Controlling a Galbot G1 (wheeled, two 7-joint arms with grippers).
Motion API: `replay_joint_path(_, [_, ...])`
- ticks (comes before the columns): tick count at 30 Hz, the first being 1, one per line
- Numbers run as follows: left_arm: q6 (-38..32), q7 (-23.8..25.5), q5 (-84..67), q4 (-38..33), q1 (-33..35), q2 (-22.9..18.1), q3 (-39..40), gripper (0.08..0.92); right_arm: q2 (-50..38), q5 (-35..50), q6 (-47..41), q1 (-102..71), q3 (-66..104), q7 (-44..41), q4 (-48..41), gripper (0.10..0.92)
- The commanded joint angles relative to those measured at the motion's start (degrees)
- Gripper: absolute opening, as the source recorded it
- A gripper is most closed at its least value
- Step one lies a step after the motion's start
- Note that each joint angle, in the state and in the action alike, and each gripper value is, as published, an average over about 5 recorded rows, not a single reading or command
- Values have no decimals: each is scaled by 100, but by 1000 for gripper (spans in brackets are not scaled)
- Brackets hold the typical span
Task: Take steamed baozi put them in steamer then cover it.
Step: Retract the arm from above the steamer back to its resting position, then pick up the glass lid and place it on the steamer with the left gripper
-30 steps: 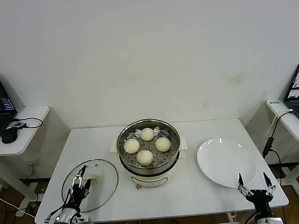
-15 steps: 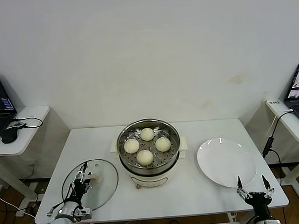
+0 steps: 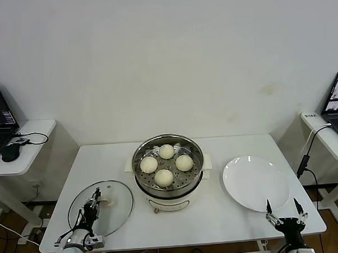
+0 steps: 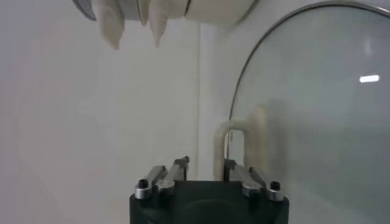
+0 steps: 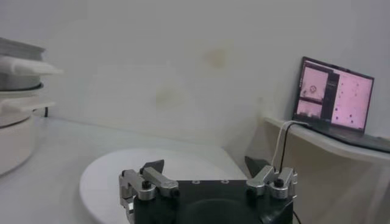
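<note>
All four steamed baozi sit in the steamer. We judge covering comes next: the glass lid lies left of the pot, its handle between the slightly parted fingers of the left gripper; the right gripper, spread, waits by the plate.

Both arms are cut off by the head view's lower edge. The left gripper sits at the glass lid's handle, but any contact is hidden. The right gripper (at five o'clock from the white plate) has its body cropped in its wrist view.
</note>
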Motion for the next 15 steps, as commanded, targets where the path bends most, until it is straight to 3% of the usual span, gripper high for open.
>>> replay_joint_path(1, [1,-219,-48,-408,198,25,-191,212,-4,-36,10,-17,-27,-2,38,823])
replay_joint_path(6, [145,-66,-223,-1169,592,224,-550,136,-19,-98,28,-31,-95,-15,69,823])
replay_joint_path(15, [958,798,-762,-2541,790,824,-1136,136,-27,-246,56,-46,-293,-30,54,823])
